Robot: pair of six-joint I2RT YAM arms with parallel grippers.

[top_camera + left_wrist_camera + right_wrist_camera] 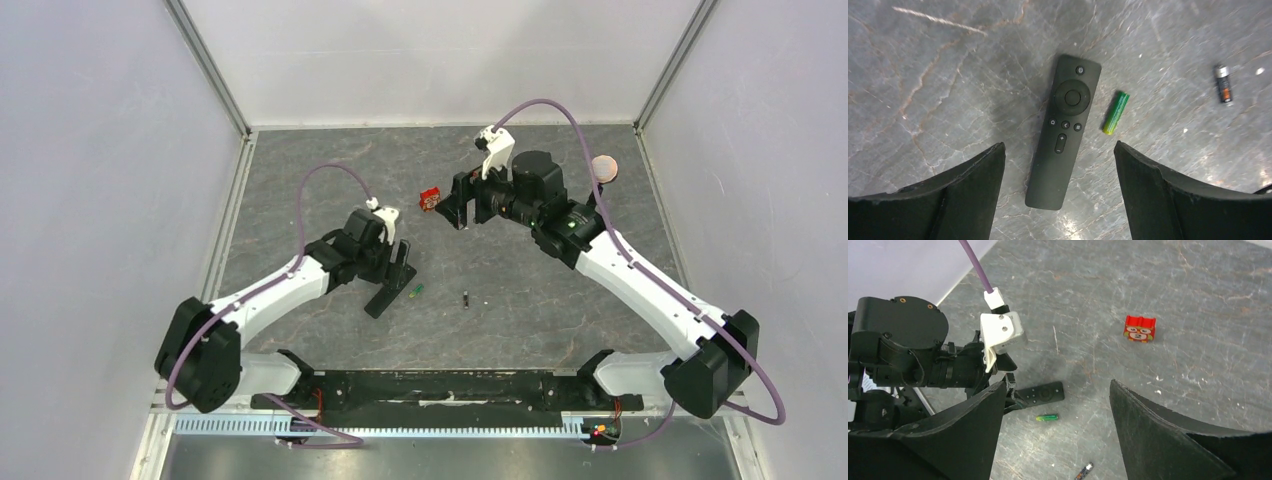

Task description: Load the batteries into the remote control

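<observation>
Currently left pincer (1058,147) and right pincer (1058,387) stand spread, empty. I should close the left across the remote's (1068,95) long edges, clear of the green battery (1116,112).

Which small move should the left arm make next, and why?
Probably lower the left gripper onto the remote control and close: its open jaws straddle the remote, which lies buttons up, while the green battery and the dark battery lie loose nearby.
</observation>
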